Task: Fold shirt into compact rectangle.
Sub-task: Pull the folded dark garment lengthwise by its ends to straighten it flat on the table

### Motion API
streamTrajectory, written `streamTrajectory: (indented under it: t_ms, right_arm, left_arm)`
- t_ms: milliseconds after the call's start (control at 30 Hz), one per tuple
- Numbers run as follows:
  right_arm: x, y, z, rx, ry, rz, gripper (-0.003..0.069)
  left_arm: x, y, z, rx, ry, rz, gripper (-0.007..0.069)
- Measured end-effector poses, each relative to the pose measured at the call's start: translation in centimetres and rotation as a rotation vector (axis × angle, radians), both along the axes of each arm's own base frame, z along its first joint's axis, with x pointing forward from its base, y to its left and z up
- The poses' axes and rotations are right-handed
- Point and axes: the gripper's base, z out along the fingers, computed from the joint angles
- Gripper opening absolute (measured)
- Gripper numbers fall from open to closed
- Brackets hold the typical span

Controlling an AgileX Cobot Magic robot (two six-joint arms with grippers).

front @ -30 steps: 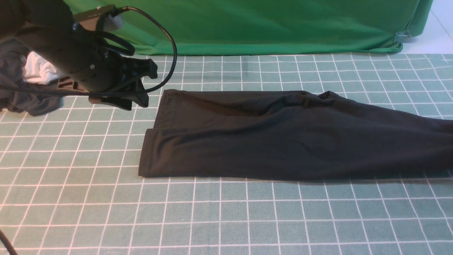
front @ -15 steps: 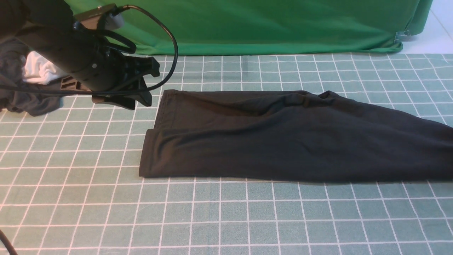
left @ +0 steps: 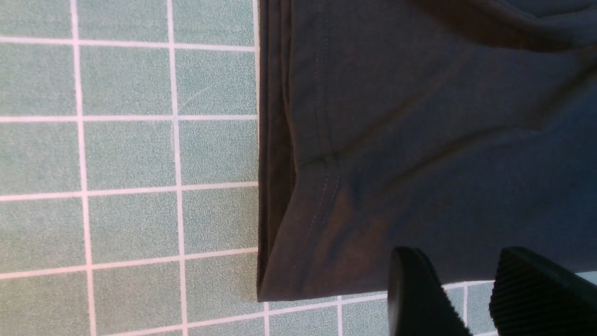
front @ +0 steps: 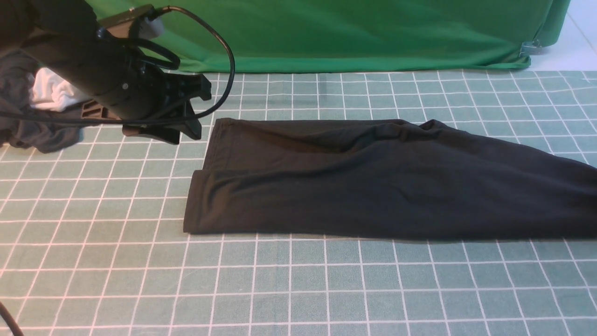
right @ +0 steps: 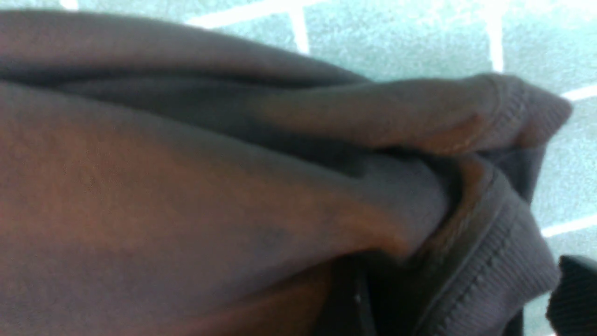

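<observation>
Across the middle of the teal-green fabric mat (front: 280,289) with its white grid lines lies the large black cotton shirt (front: 373,182), folded into a long, flat band that runs from centre-left off the right edge. Its knit is matte and soft, with shallow wrinkles along the far side. At the left end a stitched hem sits over a stepped lower layer. In the right wrist view a ribbed cuff (right: 503,252) is bunched over loose folds.

The black left gripper (front: 200,113) hovers just beside the shirt's far-left corner, above the mat. Its ridged fingers (left: 536,289) are partly apart with nothing between them.

Only an edge of one ribbed pad of the right gripper (right: 572,301) shows next to the cuff, still wide open and not yet gripping it.

A crumpled dark grey garment (front: 42,135) lies far left.
</observation>
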Motion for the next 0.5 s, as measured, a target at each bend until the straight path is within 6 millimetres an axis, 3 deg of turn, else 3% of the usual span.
streamTrajectory:
  t_ms: [100,167,233,433,500]
  right_arm:
    - [0.1,0.3,-0.1,0.029,-0.006,0.005,0.0356]
    - [0.1,0.5,-0.1,0.058,-0.009,0.023,0.0184]
    - [0.1,0.6,-0.1,0.06,-0.008,0.049,0.0086]
    - [-0.5,0.0,1.0,0.055,-0.002,0.072,0.0028]
    - [-1.2,-1.3,2.4,0.039,-0.021,0.037,0.0024]
  left_arm:
    - [0.1,0.0,0.0,-0.001,-0.011,0.004,0.0216]
    - [0.1,0.0,0.0,-0.004,-0.011,0.004,0.0216]
    - [0.0,0.0,0.0,-0.005,-0.003,0.002,0.0217]
    - [-0.7,-0.1,0.4,-0.007,0.071,-0.029,0.0222]
    - [-1.4,-0.2,1.3,-0.02,0.093,-0.043,0.0223]
